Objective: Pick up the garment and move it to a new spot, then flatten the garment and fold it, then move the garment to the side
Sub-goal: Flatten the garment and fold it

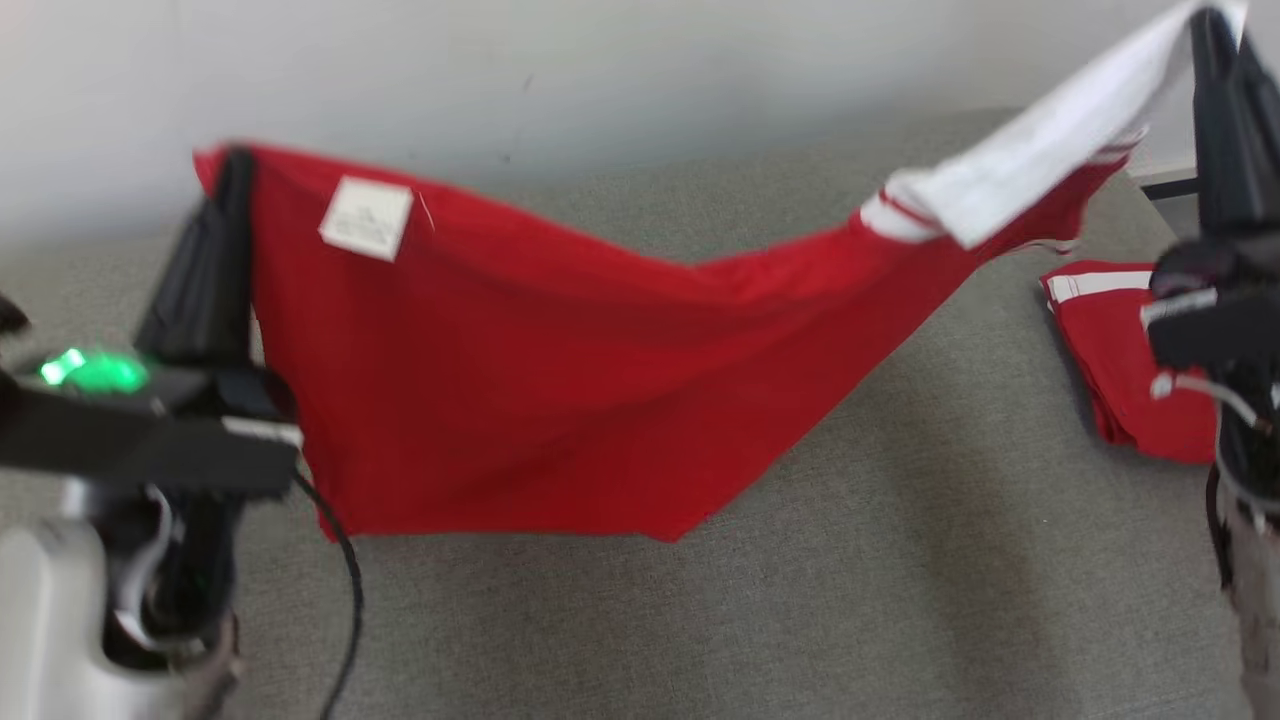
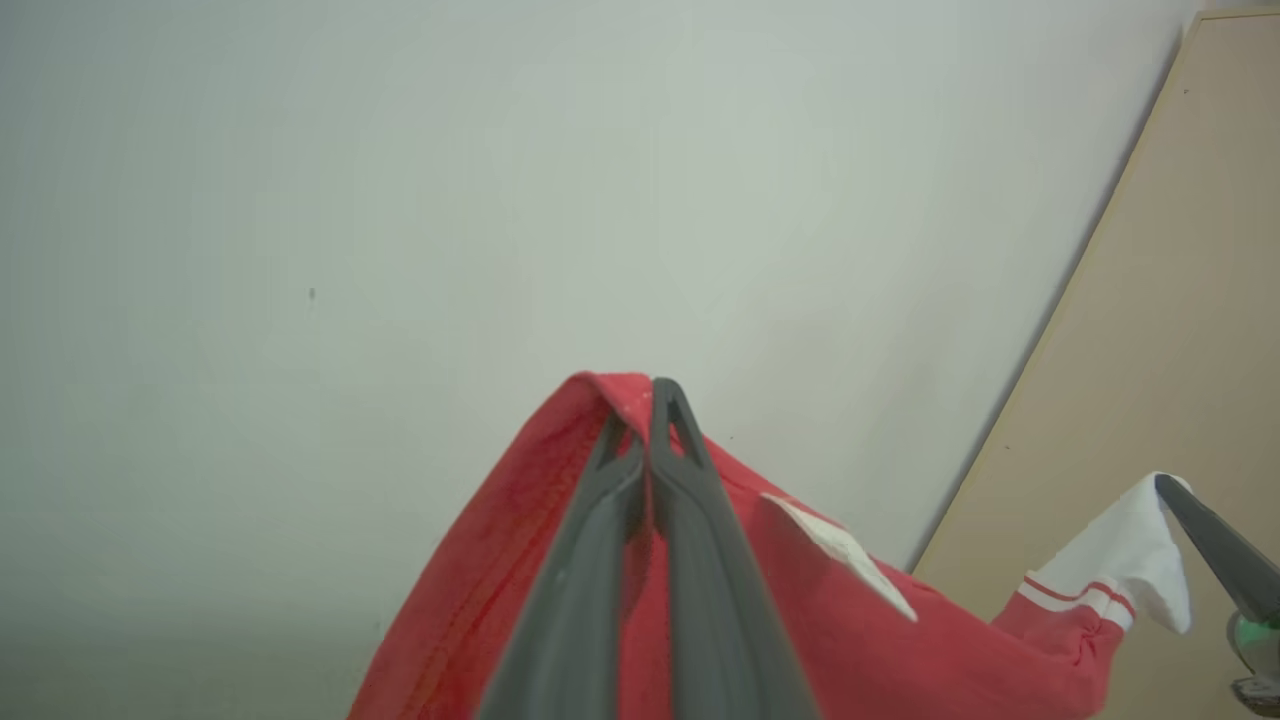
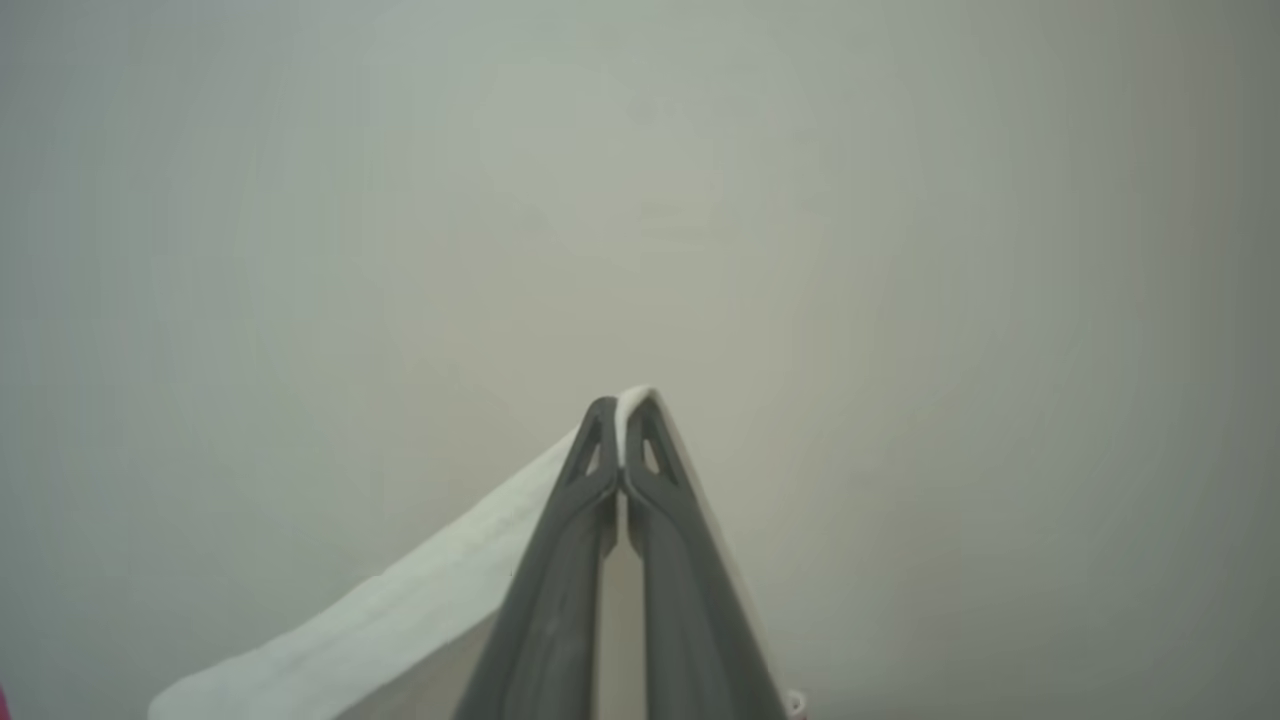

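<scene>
A red garment with a white band and a white label hangs stretched in the air above the grey surface. My left gripper is shut on its red upper corner at the left. At the top right my right gripper is shut on the white band. In the left wrist view my left gripper pinches the red cloth, and the right gripper's fingers hold the white end at the far right. In the right wrist view my right gripper clamps the white fabric.
A folded red garment with white stripes lies on the grey surface at the right, beside my right arm. A pale wall stands behind. A beige panel shows in the left wrist view.
</scene>
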